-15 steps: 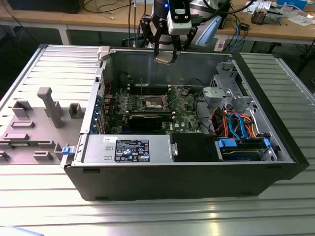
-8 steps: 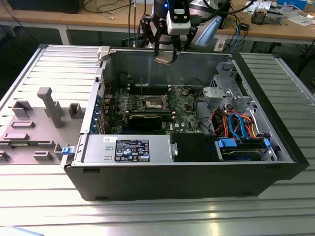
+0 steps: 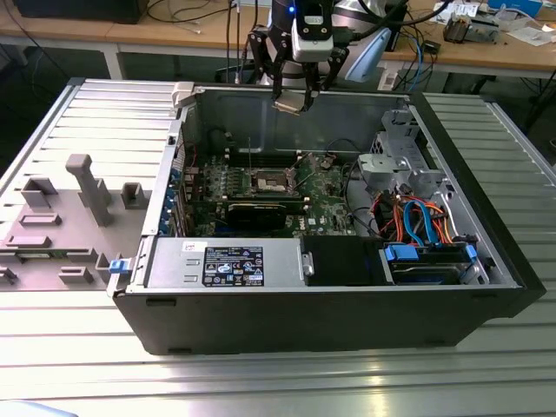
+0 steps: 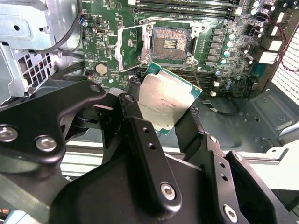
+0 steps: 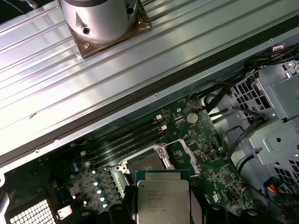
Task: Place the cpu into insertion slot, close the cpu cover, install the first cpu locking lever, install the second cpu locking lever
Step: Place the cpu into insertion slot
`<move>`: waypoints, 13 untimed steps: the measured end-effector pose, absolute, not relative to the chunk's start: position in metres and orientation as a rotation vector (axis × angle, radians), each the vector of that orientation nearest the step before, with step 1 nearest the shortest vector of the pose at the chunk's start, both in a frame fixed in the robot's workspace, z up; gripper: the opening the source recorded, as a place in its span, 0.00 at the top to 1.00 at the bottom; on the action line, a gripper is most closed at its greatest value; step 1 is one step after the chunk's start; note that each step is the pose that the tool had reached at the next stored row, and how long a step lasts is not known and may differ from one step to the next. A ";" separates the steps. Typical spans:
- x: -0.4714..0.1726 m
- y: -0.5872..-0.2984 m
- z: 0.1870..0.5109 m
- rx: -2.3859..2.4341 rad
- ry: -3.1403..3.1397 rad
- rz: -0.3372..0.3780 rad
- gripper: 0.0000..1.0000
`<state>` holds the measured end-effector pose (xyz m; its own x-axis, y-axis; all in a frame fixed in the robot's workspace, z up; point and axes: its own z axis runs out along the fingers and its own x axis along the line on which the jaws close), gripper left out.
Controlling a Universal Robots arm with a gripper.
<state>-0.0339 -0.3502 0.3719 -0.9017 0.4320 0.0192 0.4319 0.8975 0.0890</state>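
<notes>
cpu (image 4: 166,95) hangs clamped in the jaws of the gripper (image 4: 159,108), over the open computer case (image 3: 261,321) and well above the insertion slot (image 4: 170,44), whose cpu cover (image 4: 133,46) stands swung open beside it. Doing this well likely means squaring the chip's edges to that slot, then lowering flat without force.

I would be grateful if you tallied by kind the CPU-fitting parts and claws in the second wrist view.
square silver-topped CPU chip, gripped: 1
square dark-centred socket, empty: 1
hinged silvery cover frame, open: 1
black claws: 2
Total: 5
</notes>
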 end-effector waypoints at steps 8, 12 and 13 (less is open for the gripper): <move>-0.034 -0.350 0.372 0.709 3.056 0.143 0.45; -0.034 -0.350 0.372 0.808 3.028 0.143 0.45; -0.034 -0.350 0.372 0.822 3.024 0.143 0.45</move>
<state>-0.0339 -0.3502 0.3716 -0.8625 0.5057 0.0192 0.5052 0.8584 0.0888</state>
